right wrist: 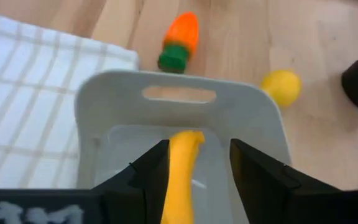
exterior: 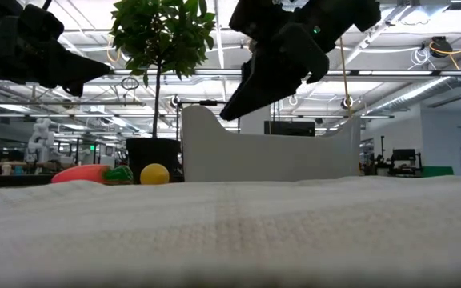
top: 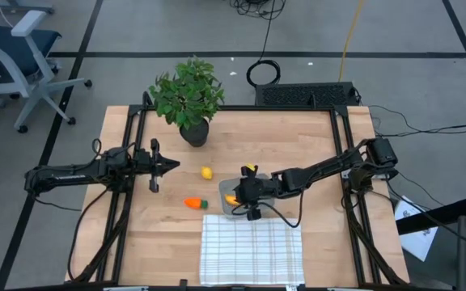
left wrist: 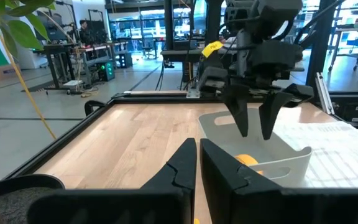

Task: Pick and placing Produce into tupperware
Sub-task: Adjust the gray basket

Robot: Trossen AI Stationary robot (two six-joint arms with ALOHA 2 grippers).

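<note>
left gripper: hovered over the table's left half, well apart from the produce, fingers pressed together.
plant: stood at the table's far edge, behind the lemon.
carrot: lay on the wood just left of the tub, green top toward it.
lemon: sat on the wood between plant and tub, near the carrot.
cloth: spread at the near edge, touching the tub.
tub: stood at the table's middle.
banana: lay inside the tub, between the right fingers.
right gripper: hung over the tub, fingers spread either side of the banana.
</note>
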